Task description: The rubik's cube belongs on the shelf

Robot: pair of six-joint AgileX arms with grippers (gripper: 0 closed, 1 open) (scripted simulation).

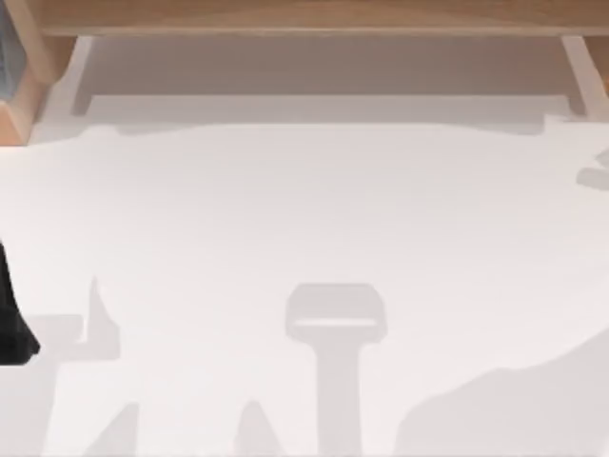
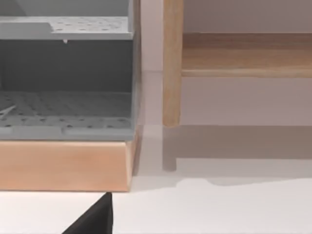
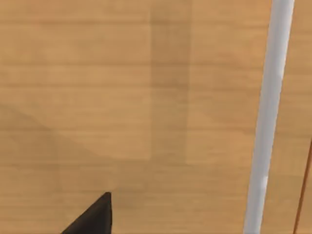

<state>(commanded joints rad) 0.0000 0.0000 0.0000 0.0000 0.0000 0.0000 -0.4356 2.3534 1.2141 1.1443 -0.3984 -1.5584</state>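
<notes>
- left arm [image 1: 11, 324] sits at the 9 o'clock edge of the white tabletop [image 1: 314, 219]; whether its gripper is spread, i cannot tell.
- towards 12 o'clock stands the shelf [image 1: 314, 14], a grey rack [image 2: 66, 73] beside its post.
- right wrist view looks close onto shelf wood; right gripper state: cannot tell.
- rubik's cube: i cannot place it; likely at the placing step, next confirm it rests there.

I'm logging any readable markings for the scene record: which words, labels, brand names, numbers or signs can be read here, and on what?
None: no words, numbers or signs can be read.
The shelf is bare wood.
The grey perforated rack carries no label.
The white table is unmarked.
</notes>
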